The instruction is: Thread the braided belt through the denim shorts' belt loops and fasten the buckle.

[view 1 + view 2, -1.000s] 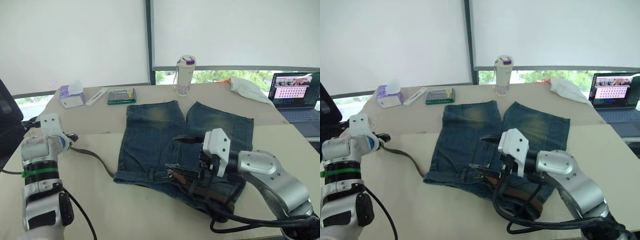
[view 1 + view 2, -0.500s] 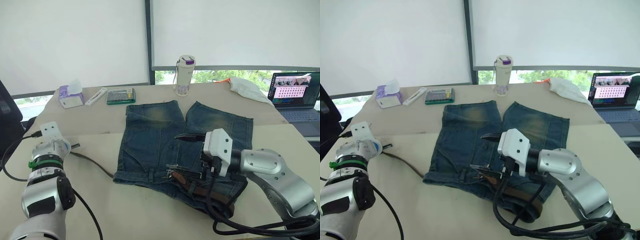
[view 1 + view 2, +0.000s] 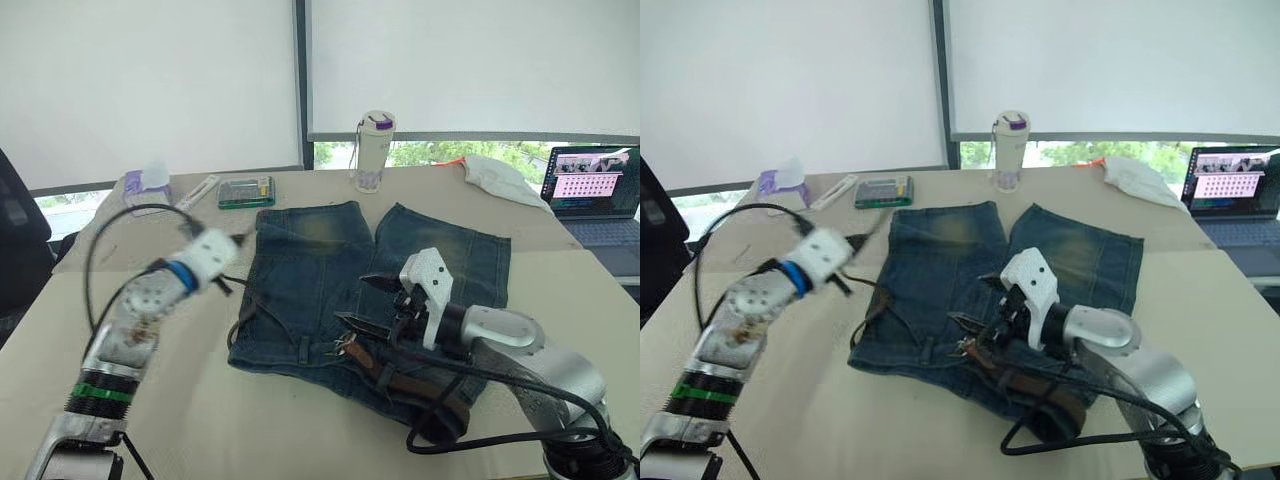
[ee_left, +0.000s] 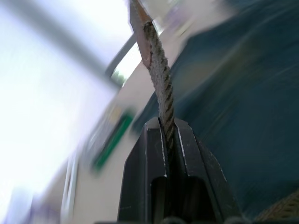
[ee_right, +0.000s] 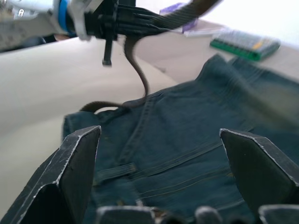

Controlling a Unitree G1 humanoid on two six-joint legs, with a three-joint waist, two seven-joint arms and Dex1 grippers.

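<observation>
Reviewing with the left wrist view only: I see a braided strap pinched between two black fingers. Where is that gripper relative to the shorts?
Observer: The left gripper hangs above the table beside the left edge of the shorts. The belt droops from it down to the waistband.
Operator: What about the other arm?
Observer: The right gripper is open over the waistband, holding nothing.
Operator: And the buckle?
Observer: The buckle lies at the waistband, just below the right gripper.
</observation>
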